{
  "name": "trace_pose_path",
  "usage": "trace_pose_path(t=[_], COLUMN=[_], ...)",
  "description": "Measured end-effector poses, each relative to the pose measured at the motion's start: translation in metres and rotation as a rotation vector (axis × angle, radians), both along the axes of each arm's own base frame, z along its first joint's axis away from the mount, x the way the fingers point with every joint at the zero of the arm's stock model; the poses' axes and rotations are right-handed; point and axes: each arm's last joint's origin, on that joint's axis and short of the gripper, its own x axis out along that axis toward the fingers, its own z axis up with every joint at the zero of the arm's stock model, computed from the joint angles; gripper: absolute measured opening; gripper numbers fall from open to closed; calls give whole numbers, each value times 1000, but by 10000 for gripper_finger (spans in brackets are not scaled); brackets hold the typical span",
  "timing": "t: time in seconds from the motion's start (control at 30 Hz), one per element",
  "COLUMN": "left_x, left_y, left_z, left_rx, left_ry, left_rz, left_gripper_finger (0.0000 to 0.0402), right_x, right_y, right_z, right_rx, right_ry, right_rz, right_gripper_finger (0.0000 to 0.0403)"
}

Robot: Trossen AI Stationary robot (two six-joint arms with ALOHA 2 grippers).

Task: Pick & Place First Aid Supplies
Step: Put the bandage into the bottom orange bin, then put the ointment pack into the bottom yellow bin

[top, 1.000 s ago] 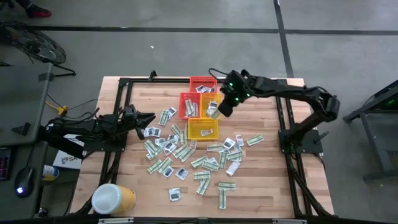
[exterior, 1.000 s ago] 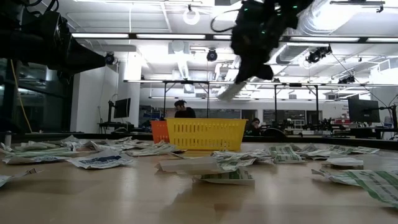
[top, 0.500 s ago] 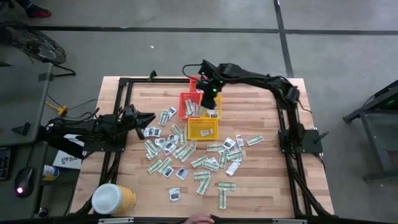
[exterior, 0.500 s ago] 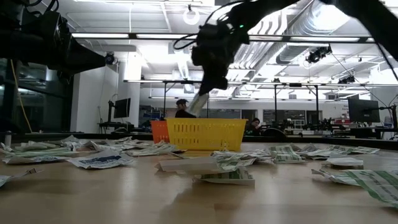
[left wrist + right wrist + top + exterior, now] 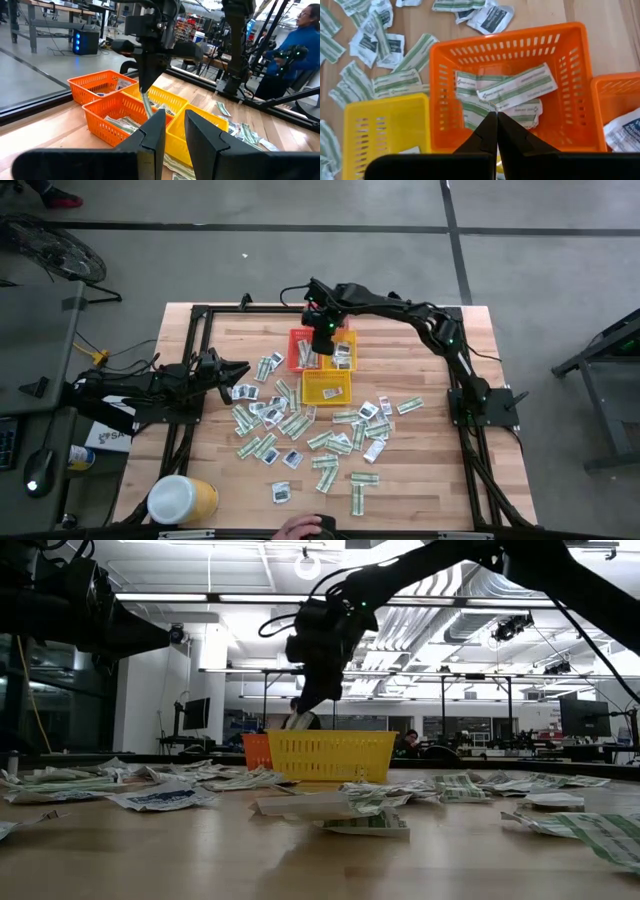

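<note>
Reaching in from the right of the high view, with the right gripper (image 5: 318, 338) hanging over the orange basket (image 5: 304, 350) at upper centre of the counter (image 5: 430, 470). Jaws pressed fully together, pinching the corner of a green-and-white strip packet (image 5: 517, 91) that is dangling into the orange basket, above other packets already lying inside. Sitting just beside it: the yellow basket (image 5: 326, 388) below and the red basket (image 5: 324, 314) above. Lying scattered across the middle of the counter, below the baskets: the loose first aid supplies (image 5: 300, 435). Waiting at the left edge of the high view, the left gripper (image 5: 232, 372), jaws slightly parted and holding nothing. Standing in the lower left corner: a yellow tub (image 5: 183, 500) with a white lid.
</note>
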Motion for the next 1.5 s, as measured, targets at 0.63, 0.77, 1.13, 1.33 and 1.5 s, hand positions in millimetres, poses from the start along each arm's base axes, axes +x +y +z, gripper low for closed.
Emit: trace_pose_path(t=[0.63, 0.77, 1.13, 1.33, 1.5], left_x=[0, 0, 0, 0, 0], left_y=[0, 0, 0, 0, 0], left_z=[0, 0, 0, 0, 0], left_rx=[0, 0, 0, 0, 0], left_ry=[0, 0, 0, 0, 0], left_rz=[-1, -1, -1, -1, -1], left_gripper_finger=[73, 73, 73, 73, 73], right_x=[-1, -2, -30, -46, -58], right_y=[-1, -3, 10, 18, 23], right_z=[-4, -4, 22, 36, 39], right_rx=[-78, -121, -27, -3, -26], right_ry=[41, 79, 243, 326, 355], right_rz=[-15, -85, -170, -168, -178], right_gripper_finger=[55, 80, 105, 105, 105])
